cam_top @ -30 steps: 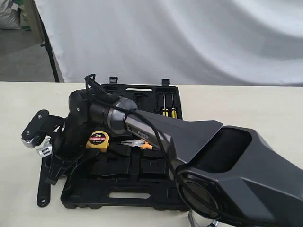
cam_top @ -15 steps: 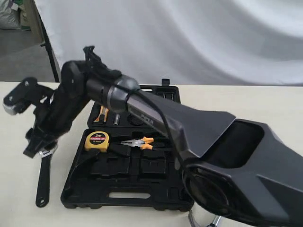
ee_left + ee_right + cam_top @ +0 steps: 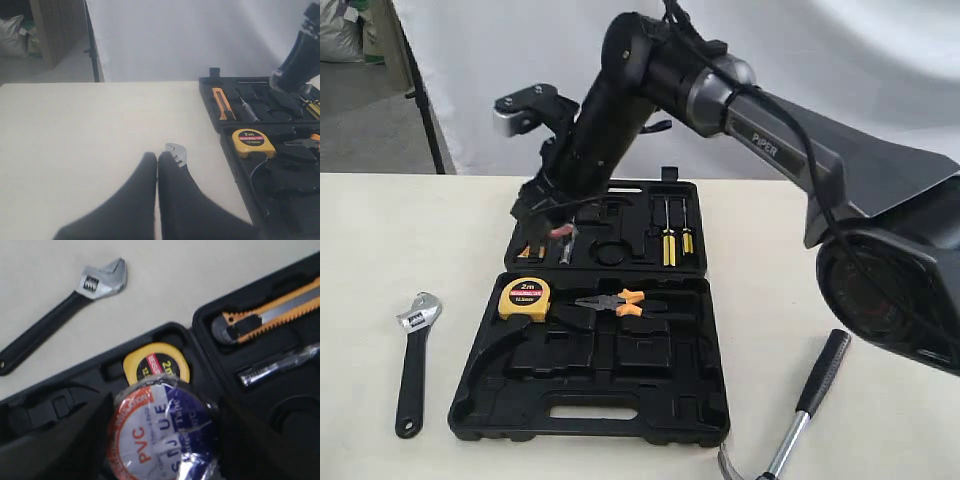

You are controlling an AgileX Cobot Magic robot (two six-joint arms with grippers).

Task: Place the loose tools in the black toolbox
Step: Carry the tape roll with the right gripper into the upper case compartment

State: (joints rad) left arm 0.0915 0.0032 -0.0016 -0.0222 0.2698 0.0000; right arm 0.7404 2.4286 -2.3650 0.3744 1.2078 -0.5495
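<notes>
The right gripper [image 3: 551, 212] pinches the tape roll [image 3: 162, 432] between its fingers, held in the air above the open black toolbox [image 3: 620, 420].

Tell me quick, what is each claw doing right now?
Left gripper: shut, holding nothing.
Right gripper: shut on the tape roll, above the black toolbox.
</notes>
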